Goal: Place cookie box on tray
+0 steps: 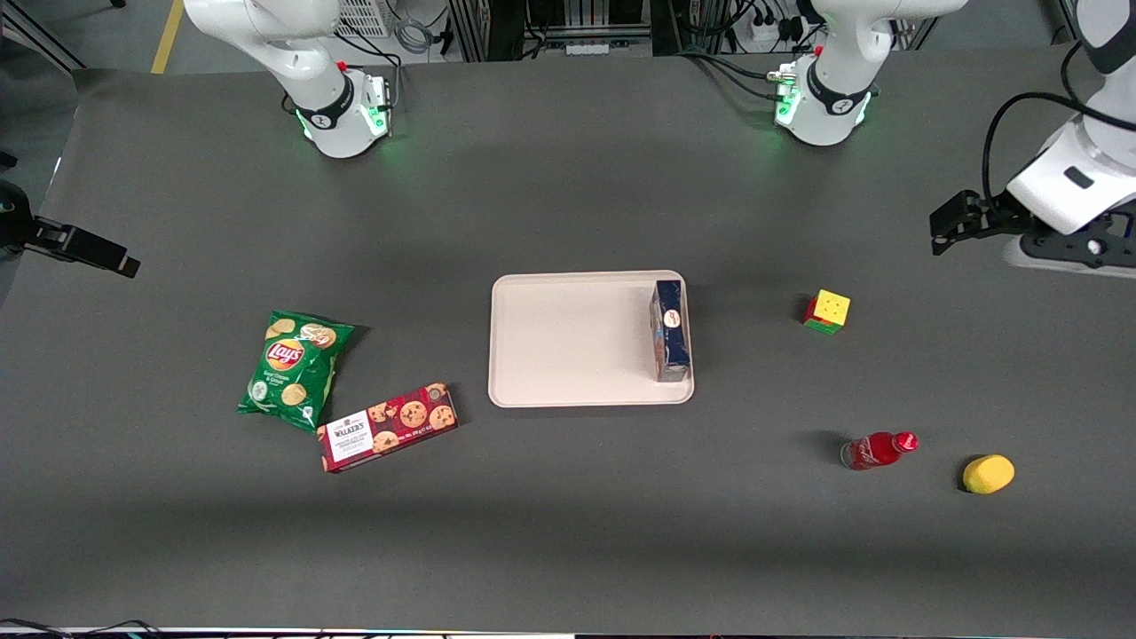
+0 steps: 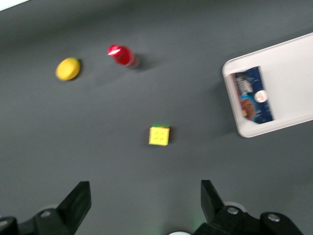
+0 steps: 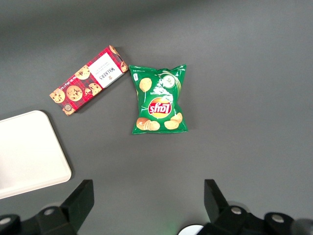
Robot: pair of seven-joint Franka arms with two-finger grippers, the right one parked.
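The dark navy-blue cookie box (image 1: 671,330) stands on its long edge inside the large pale beige-pink tray (image 1: 568,342), tight along the rim at the working arm's end. The black two-finger gripper (image 1: 950,226) hangs clear at the working arm's end of the dark grey table (image 1: 568,177), well apart from the tray. Between them sits a small yellow-topped puzzle cube (image 1: 827,311). Nearer the camera are a red bottle (image 1: 879,450) standing upright and a yellow lemon (image 1: 988,474). Toward the parked arm's end, a green Lay's chip bag (image 1: 294,369) lies beside a red tartan Walkers cookie box (image 1: 388,427).
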